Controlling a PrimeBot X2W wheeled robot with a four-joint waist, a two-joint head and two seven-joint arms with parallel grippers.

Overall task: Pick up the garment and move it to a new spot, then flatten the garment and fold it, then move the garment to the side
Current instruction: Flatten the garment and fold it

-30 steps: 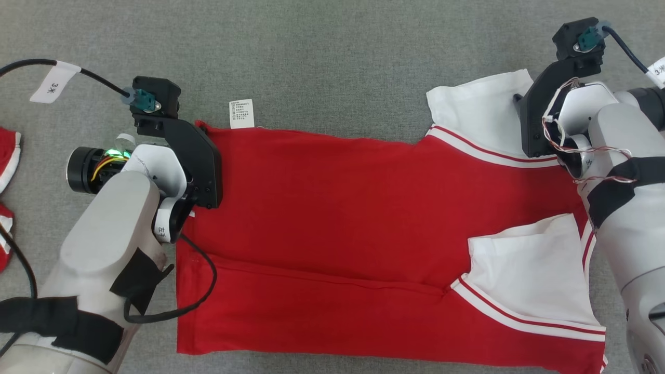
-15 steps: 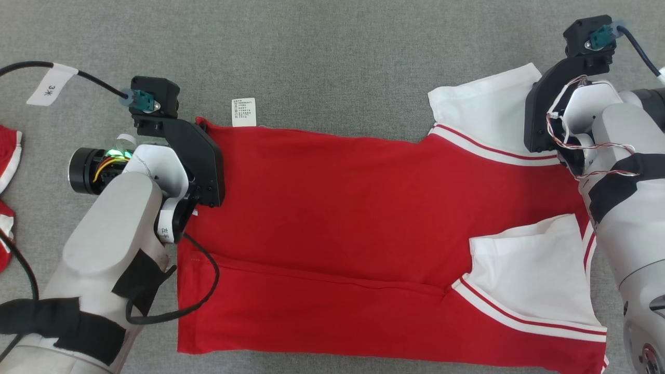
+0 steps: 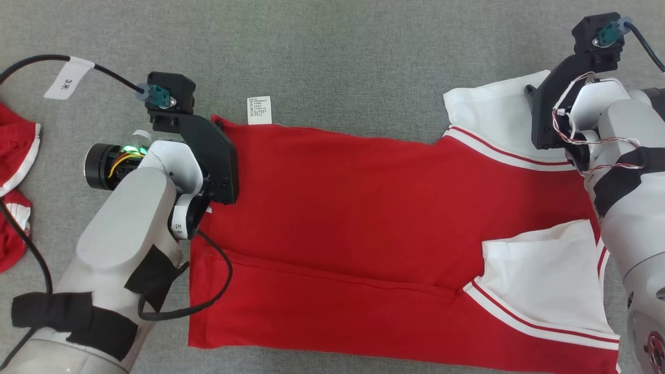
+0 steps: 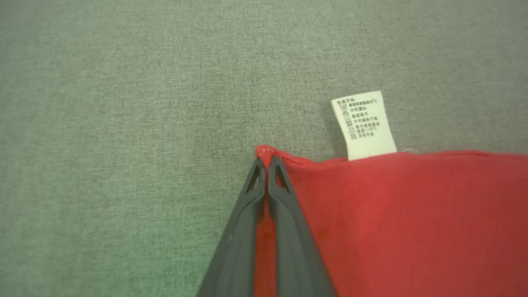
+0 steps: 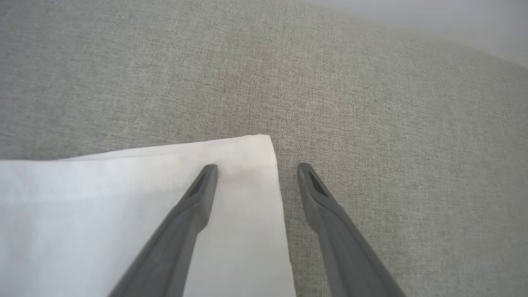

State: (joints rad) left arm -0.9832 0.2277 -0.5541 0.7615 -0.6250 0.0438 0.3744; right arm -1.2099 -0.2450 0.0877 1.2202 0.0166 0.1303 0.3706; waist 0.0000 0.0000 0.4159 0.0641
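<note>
as the garment point(image 3: 363, 208) is clamped at ten o'clock by the left gripper point(image 4: 267, 165), flattening seems in hand; the wide right gripper point(image 5: 256, 167) should be closed on the sleeve point(image 5: 103, 214).

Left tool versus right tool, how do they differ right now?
The left tool is shut on the shirt's red corner; the right tool is open, holding nothing. The left tool sits near the label; the right tool straddles the white sleeve's edge. Both have dark fingers over grey fabric.
</note>
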